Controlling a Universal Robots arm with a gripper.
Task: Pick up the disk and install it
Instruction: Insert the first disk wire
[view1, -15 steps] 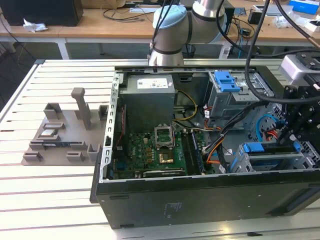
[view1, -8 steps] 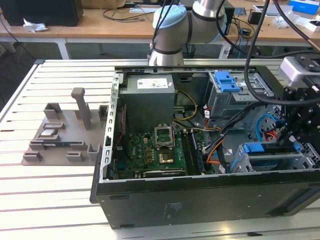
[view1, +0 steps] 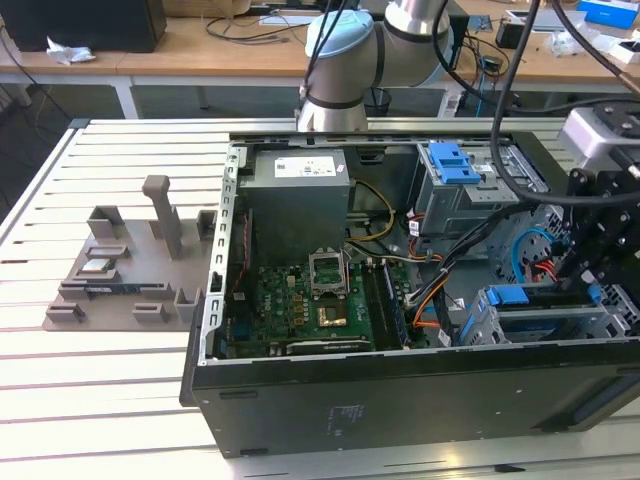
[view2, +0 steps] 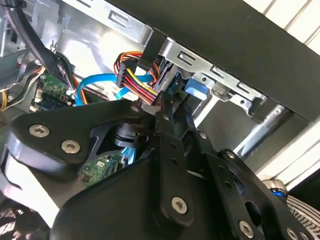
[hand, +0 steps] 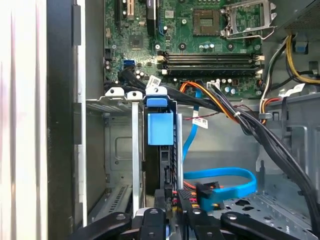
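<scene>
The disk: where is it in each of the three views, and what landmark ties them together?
Exterior view: the disk sits in the drive cage at the case's near corner, toward the exterior view's right.
First wrist view: on edge in that cage, blue rail end facing the camera.
Second wrist view: blue rail end against the cage's metal edge.
Shared landmark: the blue cable.
</scene>
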